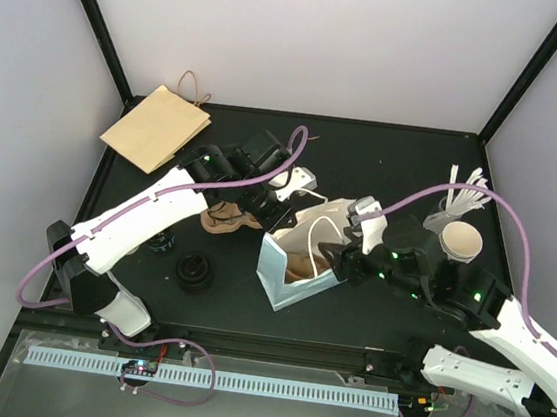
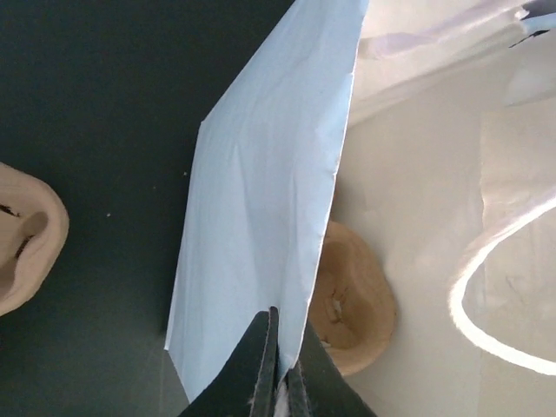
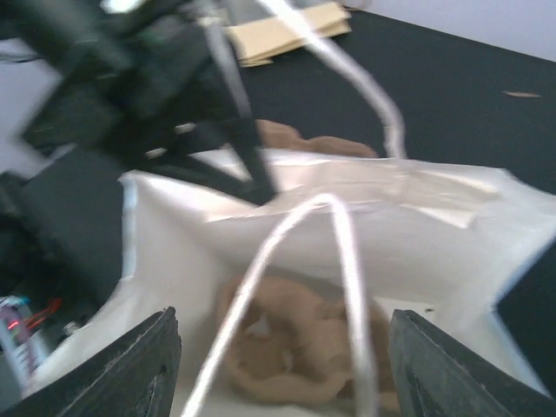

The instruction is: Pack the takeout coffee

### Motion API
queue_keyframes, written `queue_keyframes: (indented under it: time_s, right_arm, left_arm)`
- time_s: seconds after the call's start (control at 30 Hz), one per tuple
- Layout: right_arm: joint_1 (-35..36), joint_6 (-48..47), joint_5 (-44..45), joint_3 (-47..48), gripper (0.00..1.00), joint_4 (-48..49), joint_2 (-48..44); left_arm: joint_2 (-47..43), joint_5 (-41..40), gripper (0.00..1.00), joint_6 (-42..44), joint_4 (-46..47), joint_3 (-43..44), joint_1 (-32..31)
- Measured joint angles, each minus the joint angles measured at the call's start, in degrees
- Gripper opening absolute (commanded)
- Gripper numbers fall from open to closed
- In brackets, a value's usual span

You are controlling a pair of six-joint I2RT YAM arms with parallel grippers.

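Observation:
A white paper bag lies open in the middle of the table, with a brown pulp cup carrier inside it. My left gripper is shut on the bag's rim and holds that wall up. My right gripper is open at the bag's mouth, and a white handle loop crosses between its fingers. In the top view the right gripper sits at the bag's right side. A round black lid peeks out beside the left forearm; I cannot tell whether it is the takeout coffee.
A second brown carrier lies left of the bag. A pile of black lids sits near the front left. A stack of lidless white cups and white plastic cutlery are at the right. A flat brown bag lies at the back left.

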Motion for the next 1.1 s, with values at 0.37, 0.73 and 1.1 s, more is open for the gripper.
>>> queue_keyframes:
  time_s: [0.37, 0.73, 1.1]
  right_arm:
    - [0.0, 1.22, -9.49, 1.79, 0.58, -2.08, -6.54]
    - [-0.07, 2.47, 2.19, 11.58, 0.01, -7.56, 1.62]
    - [-0.04, -3.21, -4.17, 11.85, 0.01, -9.97, 11.72]
  left_arm:
    - [-3.02, -4.02, 0.02, 2.69, 0.02, 0.04, -0.59]
    - [-4.04, -8.59, 0.02, 4.33, 0.0, 0.15, -3.82]
    - [-4.04, -10.49, 0.02, 4.42, 0.0, 0.15, -3.98]
